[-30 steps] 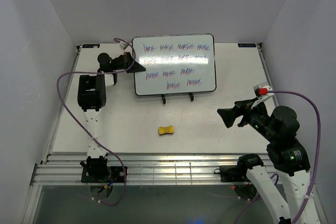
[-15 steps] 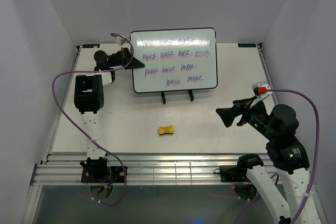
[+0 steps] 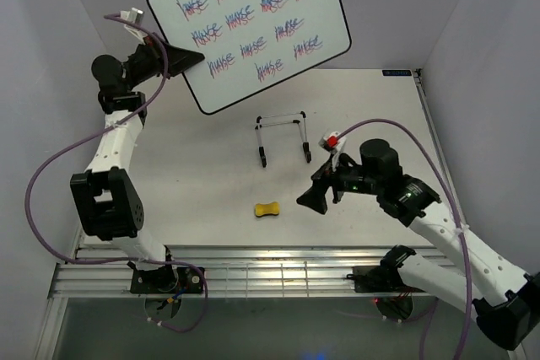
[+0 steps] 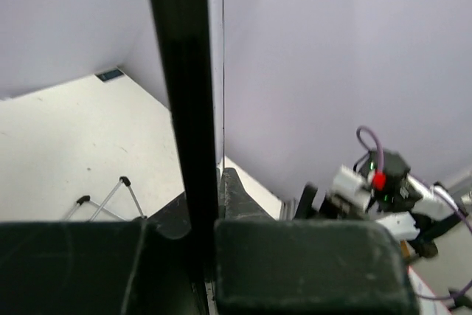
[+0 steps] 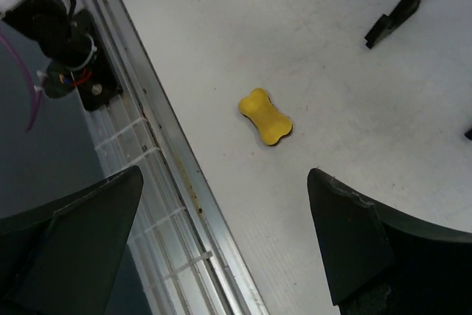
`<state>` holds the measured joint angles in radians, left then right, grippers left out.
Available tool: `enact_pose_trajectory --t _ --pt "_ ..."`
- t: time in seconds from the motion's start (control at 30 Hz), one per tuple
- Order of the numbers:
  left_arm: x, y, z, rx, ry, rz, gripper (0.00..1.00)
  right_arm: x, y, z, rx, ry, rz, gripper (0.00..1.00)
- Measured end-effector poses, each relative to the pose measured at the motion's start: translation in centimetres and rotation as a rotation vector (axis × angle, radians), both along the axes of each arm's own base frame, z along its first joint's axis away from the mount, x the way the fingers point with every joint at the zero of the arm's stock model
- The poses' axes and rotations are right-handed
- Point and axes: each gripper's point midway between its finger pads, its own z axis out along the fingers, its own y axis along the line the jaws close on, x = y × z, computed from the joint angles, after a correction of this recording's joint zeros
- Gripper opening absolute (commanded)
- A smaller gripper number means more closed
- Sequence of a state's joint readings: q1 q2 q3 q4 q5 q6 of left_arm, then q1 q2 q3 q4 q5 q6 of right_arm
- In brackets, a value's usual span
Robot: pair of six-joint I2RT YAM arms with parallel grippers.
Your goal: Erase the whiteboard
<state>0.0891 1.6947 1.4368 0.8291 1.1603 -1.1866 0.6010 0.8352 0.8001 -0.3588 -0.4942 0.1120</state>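
Note:
The whiteboard, black-framed and covered in rows of red-blue scribbles, hangs tilted in the air at the upper left, off its stand. My left gripper is shut on its left edge. In the left wrist view the black frame runs edge-on between that gripper's closed fingers. My right gripper is open, well above the table just right of the yellow bone-shaped eraser. From the right wrist, the eraser lies ahead of the spread gripper, with nothing between the fingers.
The empty black wire stand stands mid-table, its feet showing in the right wrist view. The slotted metal rail of the table's front edge runs close beside the eraser. White walls enclose the table on three sides.
The left arm has lifted the whiteboard off its stand, up and to the left. The right arm has swung left and down toward the eraser, its gripper still open.

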Motion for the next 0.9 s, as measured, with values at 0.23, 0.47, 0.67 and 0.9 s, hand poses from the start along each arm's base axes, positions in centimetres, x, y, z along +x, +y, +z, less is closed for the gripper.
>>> enact_pose_trajectory --t 0.23,0.47,0.67,0.9 --pt "-2.0 5.8 1.9 -0.097 0.127 0.233 0.0 -0.7 7.9 -5.0 -0.234 -0.134 0.268 0.98" --pt "-4.1 10.6 1.6 -0.154 0.261 0.427 0.0 2.1 10.6 -11.2 -0.443 -0.177 0.353 0.89" --pt "-5.0 10.7 2.0 -0.15 0.273 0.444 0.0 4.0 12.9 -14.4 -0.553 -0.214 0.415 0.77" --pt "-5.1 10.6 0.9 -0.121 0.299 0.435 0.0 3.6 12.7 -17.3 -0.622 -0.219 0.491 0.73"
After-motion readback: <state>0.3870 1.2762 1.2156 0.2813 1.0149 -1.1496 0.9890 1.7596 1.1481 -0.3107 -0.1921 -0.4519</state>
